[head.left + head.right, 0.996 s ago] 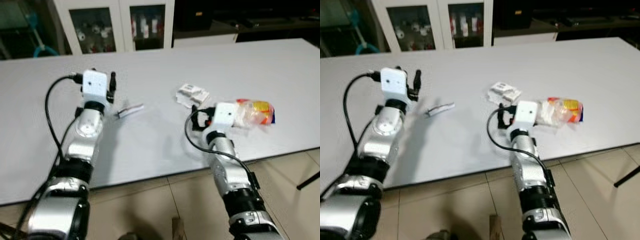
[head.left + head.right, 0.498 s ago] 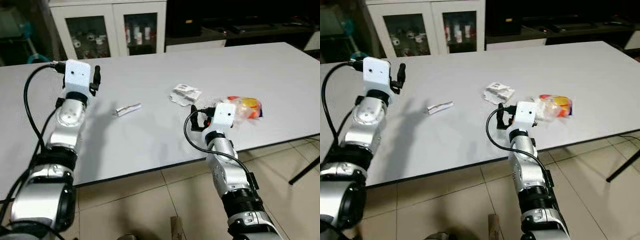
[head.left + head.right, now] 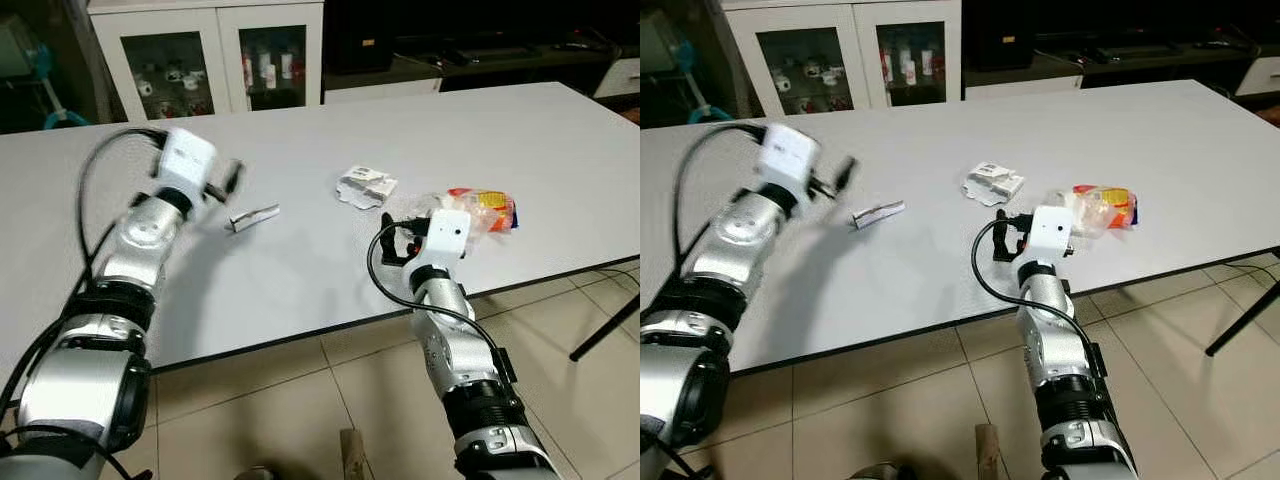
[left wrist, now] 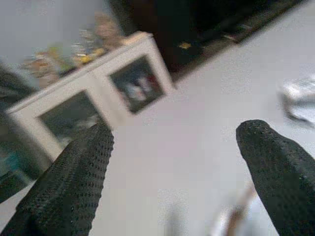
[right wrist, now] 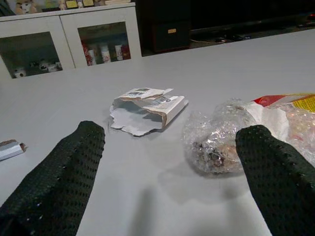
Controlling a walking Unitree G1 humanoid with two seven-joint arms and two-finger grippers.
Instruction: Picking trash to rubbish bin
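Since half a second ago my left gripper [image 3: 228, 180] has swung toward the small wrapper [image 3: 253, 217] on the white table [image 3: 300, 290], blurred with speed, fingers spread and empty. My right gripper [image 5: 170, 162] hovers with fingers wide apart near the torn paper packet [image 5: 147, 105] and the crumpled plastic bag [image 5: 246, 132]. Moving this fast, I judge the left fingers could knock the flat wrapper away rather than pinch it.
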